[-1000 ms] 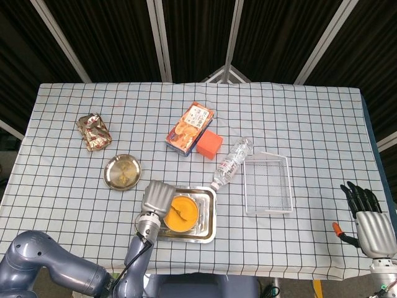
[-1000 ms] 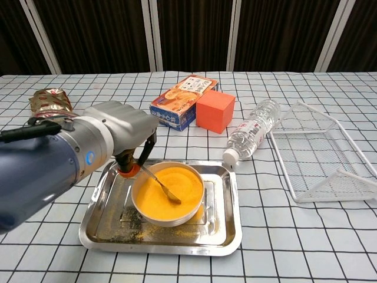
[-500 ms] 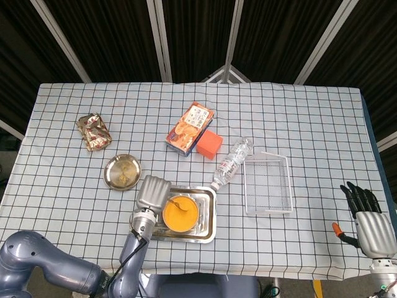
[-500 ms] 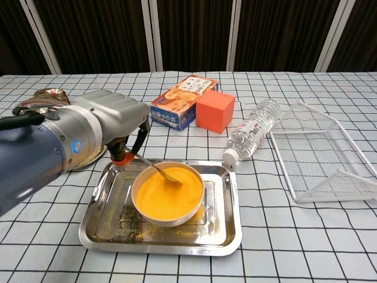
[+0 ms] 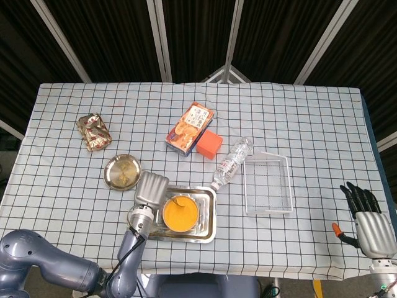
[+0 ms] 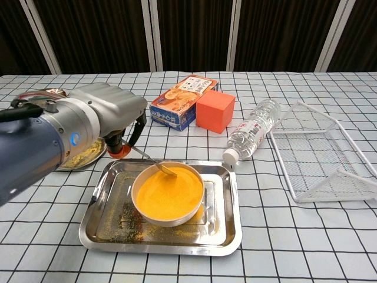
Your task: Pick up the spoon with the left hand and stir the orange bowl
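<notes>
Dark curtain panels are hanging behind a table [image 5: 298, 118] that is wearing a white cloth with a black grid. Near its front edge a steel tray [image 6: 219, 233] is lying, and the orange bowl [image 6: 168, 193] is sitting in the middle of this tray, full of orange powder.

The left hand [image 6: 109, 118] is gripping the spoon [image 6: 154, 161] by its handle end, just beside the left rim of the bowl; the fingers are closing around the handle, near an orange part under the hand. The right hand [image 5: 366, 217] is waiting well apart, at the right edge of the table, with its fingers spread and holding nothing.

The step in hand seems to be the stirring itself. The picking up is looking already done, because the spoon is in the left hand and its tip is touching the powder at the back left part of the bowl.

The long axis of the spoon is running slanted: the handle is pointing up and to the left, toward the hand, and the scoop end is pointing down and to the right, into the bowl.

The next move is probably calling for a circular sweep of the tip through the powder, staying inside the rim, so that nothing is spilling onto the tray and the bowl is not sliding.
</notes>
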Robot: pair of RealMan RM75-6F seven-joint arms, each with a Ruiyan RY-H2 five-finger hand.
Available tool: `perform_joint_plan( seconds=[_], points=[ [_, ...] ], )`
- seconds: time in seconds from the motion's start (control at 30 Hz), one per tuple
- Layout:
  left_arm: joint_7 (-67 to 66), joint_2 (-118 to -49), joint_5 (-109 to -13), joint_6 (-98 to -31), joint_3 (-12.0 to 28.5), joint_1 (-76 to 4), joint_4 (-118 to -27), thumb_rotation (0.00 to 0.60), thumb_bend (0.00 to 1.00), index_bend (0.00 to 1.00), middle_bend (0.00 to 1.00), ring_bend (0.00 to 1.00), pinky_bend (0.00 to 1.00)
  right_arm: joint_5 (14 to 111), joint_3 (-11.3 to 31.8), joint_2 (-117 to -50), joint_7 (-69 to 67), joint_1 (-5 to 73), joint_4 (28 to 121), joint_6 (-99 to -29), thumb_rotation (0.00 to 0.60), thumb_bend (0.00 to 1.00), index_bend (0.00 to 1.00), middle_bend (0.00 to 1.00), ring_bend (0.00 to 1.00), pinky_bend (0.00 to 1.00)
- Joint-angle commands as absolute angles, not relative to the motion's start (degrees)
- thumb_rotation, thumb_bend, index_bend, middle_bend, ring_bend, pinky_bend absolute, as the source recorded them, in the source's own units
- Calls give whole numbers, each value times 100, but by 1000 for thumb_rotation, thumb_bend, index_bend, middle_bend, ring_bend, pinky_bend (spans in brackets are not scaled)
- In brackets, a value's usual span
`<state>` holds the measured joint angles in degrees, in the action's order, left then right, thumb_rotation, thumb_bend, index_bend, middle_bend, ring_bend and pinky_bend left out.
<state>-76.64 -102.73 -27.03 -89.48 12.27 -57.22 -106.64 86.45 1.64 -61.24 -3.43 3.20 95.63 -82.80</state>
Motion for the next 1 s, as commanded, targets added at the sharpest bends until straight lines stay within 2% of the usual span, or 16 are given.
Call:
perform_joint_plan(
  seconds=[0.03, 0.67, 1.0],
  points=[
    [-7712, -10382, -2665, -8960, 1250, -5759, -10522, 600, 792, 875, 1000, 921, 966, 8646, 163, -6120, -352, 321, 9562, -8278, 600, 360, 0, 0, 0, 0],
    [-8102, -10359, -2255, -8948, 1130, -5789, -10831, 600, 792, 875, 1000, 921, 966, 8653, 157, -6127, -319, 317, 9571, -8285, 600, 360, 0, 0, 0, 0],
    [-7849, -10200, -2484, -9016, 1139, -5720, -11166, 600, 793, 876, 1000, 921, 966, 8646, 156, -6129, -297, 310, 9587, -8292, 600, 360, 0, 0, 0, 0]
  ],
)
